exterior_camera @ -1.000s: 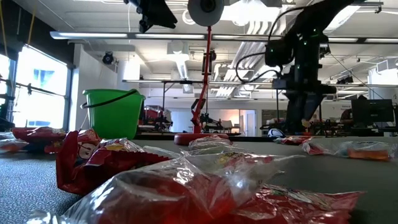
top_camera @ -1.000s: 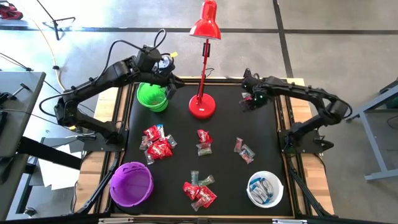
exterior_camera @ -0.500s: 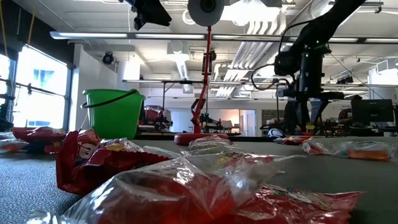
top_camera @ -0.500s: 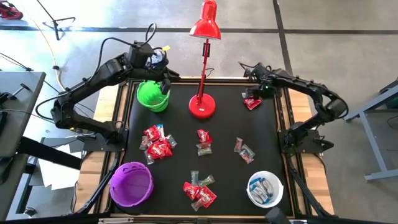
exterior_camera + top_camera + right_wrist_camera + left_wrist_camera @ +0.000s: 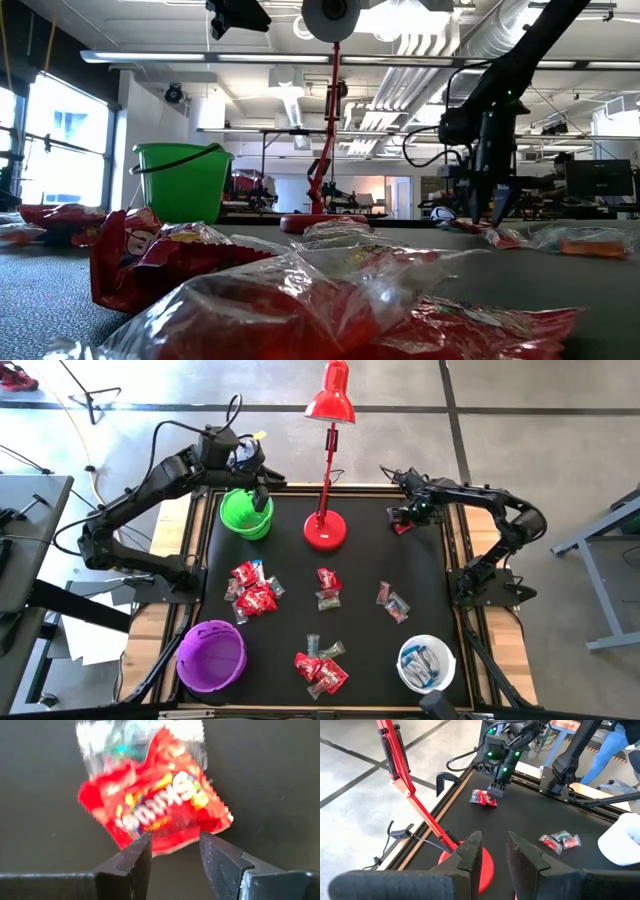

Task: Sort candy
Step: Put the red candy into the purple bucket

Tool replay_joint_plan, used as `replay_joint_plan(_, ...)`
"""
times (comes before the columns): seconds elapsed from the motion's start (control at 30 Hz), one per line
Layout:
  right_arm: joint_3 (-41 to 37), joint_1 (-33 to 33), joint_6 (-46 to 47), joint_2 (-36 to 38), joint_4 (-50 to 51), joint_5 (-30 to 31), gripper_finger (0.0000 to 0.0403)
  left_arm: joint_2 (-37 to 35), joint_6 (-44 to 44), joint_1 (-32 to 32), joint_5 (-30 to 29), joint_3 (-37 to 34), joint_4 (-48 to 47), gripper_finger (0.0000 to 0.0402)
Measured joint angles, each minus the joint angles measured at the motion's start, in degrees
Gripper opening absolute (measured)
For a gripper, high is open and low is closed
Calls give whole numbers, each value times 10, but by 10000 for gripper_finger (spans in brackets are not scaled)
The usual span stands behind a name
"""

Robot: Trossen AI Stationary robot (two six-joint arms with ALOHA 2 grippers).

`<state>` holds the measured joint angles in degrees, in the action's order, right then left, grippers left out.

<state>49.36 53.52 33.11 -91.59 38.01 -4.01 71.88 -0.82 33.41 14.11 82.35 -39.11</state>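
A red candy packet (image 5: 155, 810) lies flat on the black mat at the far right (image 5: 401, 526), with a clear-wrapped sweet (image 5: 125, 740) at its far edge. My right gripper (image 5: 172, 850) hangs open just over it, pointing down, one finger on either side of the packet's near edge (image 5: 490, 215); I see no touch. My left gripper (image 5: 492, 852) hovers open and holding nothing, high above the green bowl (image 5: 245, 515). More candy lies in small heaps (image 5: 252, 588) (image 5: 328, 588) (image 5: 392, 600) (image 5: 320, 668) on the mat.
A red desk lamp stands on its round base (image 5: 325, 530) at the mat's far middle, between the two arms. The purple bowl (image 5: 211, 656) sits at the near left. The white bowl (image 5: 412, 682) at the near right holds blue-and-white sweets. Bare mat lies between the heaps.
My right gripper has swung toward the table's far right corner, rolled, and come down over the red packet, staying open. My left gripper has drifted a little up and toward the far left above the green bowl.
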Motion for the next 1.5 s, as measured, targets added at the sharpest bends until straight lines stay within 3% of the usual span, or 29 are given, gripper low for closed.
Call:
replay_joint_plan(0.67,30,-22,-26,1,10,-53,160,0,-15,4,0,0,0,74)
replay_joint_plan(0.93,83,-37,-68,-1,23,51,160,1,-15,4,0,0,0,74)
replay_joint_plan(1.5,83,-44,-65,-104,33,36,160,1,-11,4,3,0,0,74)
